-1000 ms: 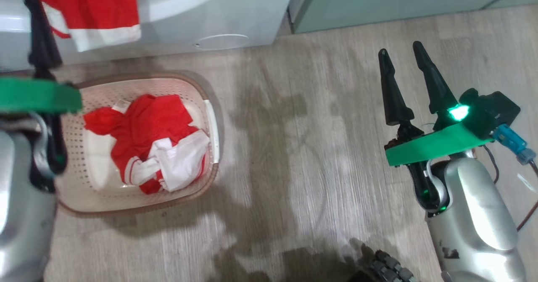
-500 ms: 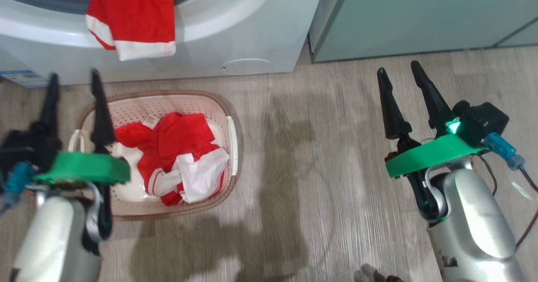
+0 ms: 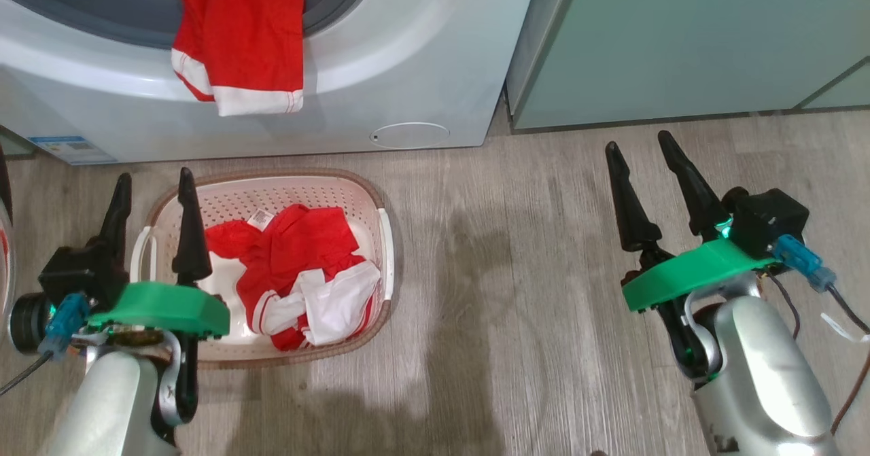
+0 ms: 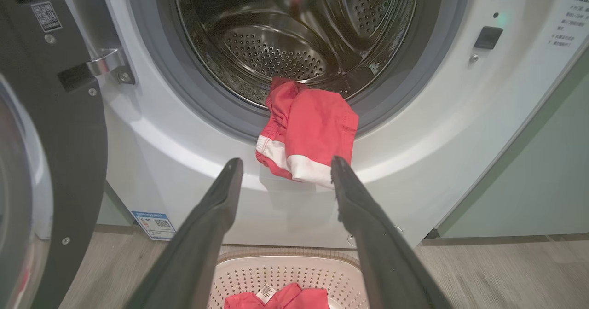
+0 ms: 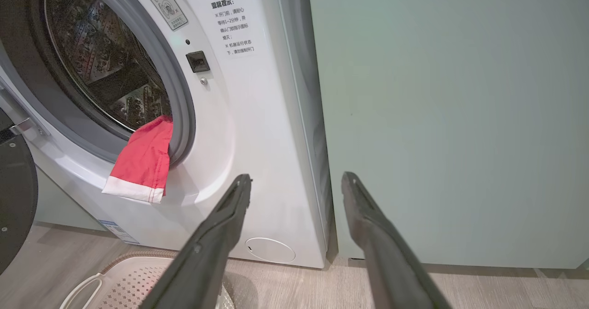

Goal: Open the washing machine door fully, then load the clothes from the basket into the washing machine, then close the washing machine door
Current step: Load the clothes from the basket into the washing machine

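The washing machine stands with its door swung open to the left. One red garment with white trim hangs out of the drum over the grey gasket. More red and white clothes lie in the cream basket on the floor in front of the machine. My left gripper is open and empty over the basket's left end, pointing at the hanging garment. Off to the right, over bare floor, my right gripper is open and empty, facing the machine's right edge.
A pale green cabinet stands right beside the machine. Low on the machine's front are a round filter cap and a blue label. Wood-look floor lies between basket and right arm.
The head view has tilted up, so the machine shows more. My left arm has drawn back a little and is over the basket's left end. The garment still hangs from the gasket.
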### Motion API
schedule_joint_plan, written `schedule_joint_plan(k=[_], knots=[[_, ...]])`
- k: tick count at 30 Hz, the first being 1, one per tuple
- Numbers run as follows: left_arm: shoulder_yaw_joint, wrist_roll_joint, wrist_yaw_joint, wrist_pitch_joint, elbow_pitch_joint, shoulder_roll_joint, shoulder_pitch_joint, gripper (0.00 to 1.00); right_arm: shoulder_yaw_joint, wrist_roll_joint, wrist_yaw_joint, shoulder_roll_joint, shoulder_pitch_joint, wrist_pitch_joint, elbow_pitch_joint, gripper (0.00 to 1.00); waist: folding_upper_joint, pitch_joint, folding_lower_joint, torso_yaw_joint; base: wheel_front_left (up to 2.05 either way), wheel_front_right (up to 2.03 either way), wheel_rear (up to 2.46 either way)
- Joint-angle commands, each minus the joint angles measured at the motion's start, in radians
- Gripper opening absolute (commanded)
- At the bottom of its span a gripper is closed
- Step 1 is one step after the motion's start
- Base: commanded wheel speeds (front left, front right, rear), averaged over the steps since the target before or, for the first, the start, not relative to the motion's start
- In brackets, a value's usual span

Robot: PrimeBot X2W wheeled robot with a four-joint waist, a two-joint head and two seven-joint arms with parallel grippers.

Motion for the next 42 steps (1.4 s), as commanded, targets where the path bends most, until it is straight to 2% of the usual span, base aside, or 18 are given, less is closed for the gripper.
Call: schedule_joint_plan(k=[1,17,21,27,35,42], knots=[[0.031,0.009,-0.005,-0.005,-0.023,0.015,-0.018,1.0,0.017,-0.007,0.0,0.002,0.004,0.004,-0.034,1.0,-0.0001,0.001,0.0001,0.001,0.0,0.0,0.0],[0.036,0.004,-0.016,-0.004,-0.005,0.018,-0.046,1.0,0.021,-0.005,0.0,0.002,0.0,0.008,-0.043,1.0,-0.0001,0.016,0.0001,-0.003,0.0,0.0,0.0],[0.028,-0.002,-0.033,0.013,-0.003,0.026,-0.097,1.0,0.015,-0.004,0.0,0.002,-0.006,0.008,-0.053,1.0,-0.0001,0.037,0.0001,0.003,0.0,0.0,0.0],[0.012,-0.03,-0.091,0.099,0.048,0.056,-0.248,1.0,0.033,0.007,0.0,0.002,-0.028,0.004,-0.065,1.0,-0.0001,0.085,0.0001,-0.013,0.0,0.0,0.0],[0.014,-0.081,-0.173,0.261,0.234,0.124,-0.508,1.0,0.085,0.044,0.0,0.002,-0.068,-0.023,-0.051,1.0,-0.0001,0.172,0.0001,-0.09,0.0,0.0,0.0],[0.014,-0.089,-0.203,0.391,0.424,0.196,-0.692,1.0,0.12,0.096,0.0,0.002,-0.097,-0.046,-0.028,1.0,-0.0001,0.235,0.0001,-0.163,0.0,0.0,0.0]])
